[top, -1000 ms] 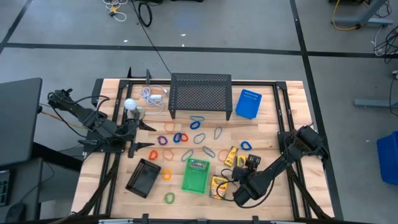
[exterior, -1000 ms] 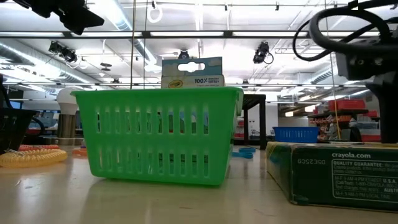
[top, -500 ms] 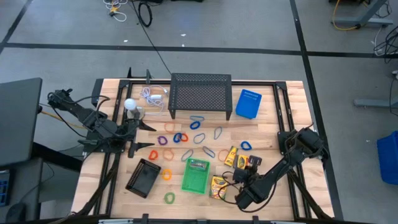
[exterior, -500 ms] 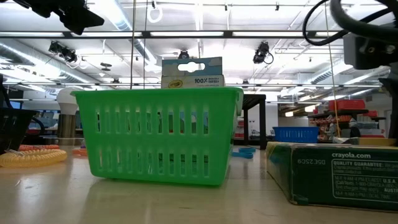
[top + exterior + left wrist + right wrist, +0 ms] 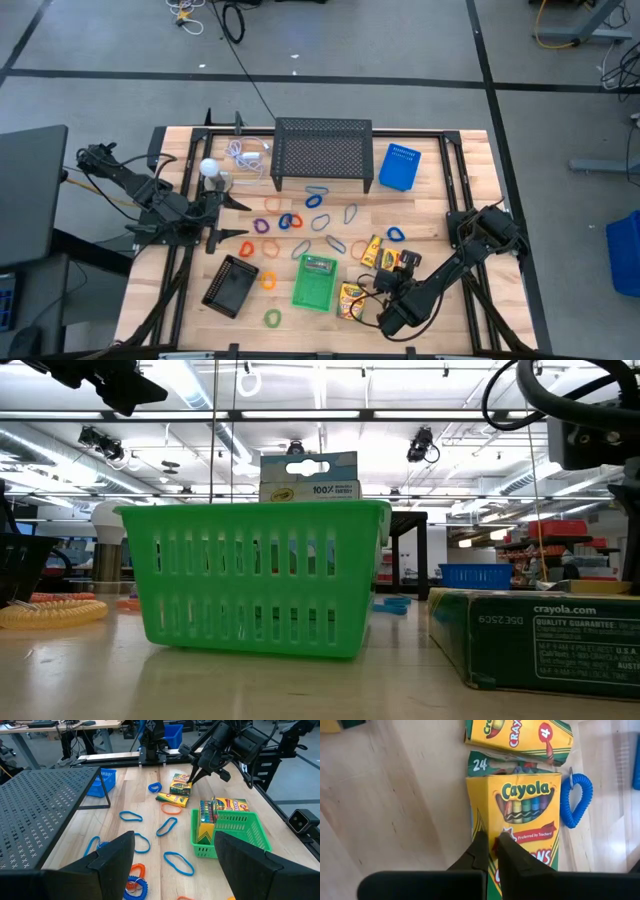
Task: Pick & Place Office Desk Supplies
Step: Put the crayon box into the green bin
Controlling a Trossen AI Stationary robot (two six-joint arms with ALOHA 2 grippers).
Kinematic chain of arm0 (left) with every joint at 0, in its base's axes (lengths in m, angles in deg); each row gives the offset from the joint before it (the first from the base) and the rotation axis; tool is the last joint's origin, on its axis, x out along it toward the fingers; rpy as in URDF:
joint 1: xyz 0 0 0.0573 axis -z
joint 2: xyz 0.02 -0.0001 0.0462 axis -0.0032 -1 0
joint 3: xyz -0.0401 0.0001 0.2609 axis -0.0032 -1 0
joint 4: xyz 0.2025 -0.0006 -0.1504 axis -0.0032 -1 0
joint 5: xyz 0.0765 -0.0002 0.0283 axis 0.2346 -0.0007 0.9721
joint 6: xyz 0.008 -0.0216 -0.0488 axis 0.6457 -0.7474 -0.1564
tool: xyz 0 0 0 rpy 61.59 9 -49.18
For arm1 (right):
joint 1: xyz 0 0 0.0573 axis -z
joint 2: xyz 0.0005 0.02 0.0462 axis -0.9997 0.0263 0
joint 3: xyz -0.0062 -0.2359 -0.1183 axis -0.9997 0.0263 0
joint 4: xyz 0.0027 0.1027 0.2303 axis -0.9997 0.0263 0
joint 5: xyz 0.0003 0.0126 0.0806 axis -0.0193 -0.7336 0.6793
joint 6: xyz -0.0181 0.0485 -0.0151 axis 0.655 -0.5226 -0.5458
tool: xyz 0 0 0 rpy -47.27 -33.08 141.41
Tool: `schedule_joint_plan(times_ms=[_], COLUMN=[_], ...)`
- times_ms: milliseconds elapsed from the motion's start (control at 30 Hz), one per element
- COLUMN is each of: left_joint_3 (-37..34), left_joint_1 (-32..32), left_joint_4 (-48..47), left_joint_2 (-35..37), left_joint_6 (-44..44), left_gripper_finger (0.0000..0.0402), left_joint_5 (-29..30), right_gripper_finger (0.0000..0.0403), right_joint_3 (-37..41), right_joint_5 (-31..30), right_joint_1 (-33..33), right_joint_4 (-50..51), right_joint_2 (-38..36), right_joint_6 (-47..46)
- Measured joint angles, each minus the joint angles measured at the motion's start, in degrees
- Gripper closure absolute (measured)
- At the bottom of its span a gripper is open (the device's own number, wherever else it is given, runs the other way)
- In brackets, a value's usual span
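Yellow Crayola crayon box (image 5: pixel 520 820), green-trimmed with a crayon window, lies flat on the wooden table (image 5: pixel 440 190) beside another crayon box and near a blue coil, long axis running away from the right gripper (image 5: pixel 491 847), whose fingers are pinched shut against its near face. Left gripper (image 5: pixel 172 865) hangs open at the table's left.

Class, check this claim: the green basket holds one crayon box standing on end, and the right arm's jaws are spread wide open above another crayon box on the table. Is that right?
Not quite. The right gripper has its jaws shut, tips together over the crayon box, as the right wrist view shows. The green basket does hold a box standing on end.
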Motion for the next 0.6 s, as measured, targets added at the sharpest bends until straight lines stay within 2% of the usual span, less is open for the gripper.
schedule_joint_plan(times_ms=[600], left_joint_3=[0.00], left_joint_1=[0.00], left_joint_4=[0.00], left_joint_2=[0.00], left_joint_6=[0.02], left_gripper_finger=[0.0118], left_joint_5=[0.00], right_gripper_finger=[0.0388], right_joint_3=[-0.09], right_joint_5=[-5.24], right_joint_1=[-3.81], right_joint_4=[0.62], right_joint_2=[-0.20], right_joint_6=[-10.91])
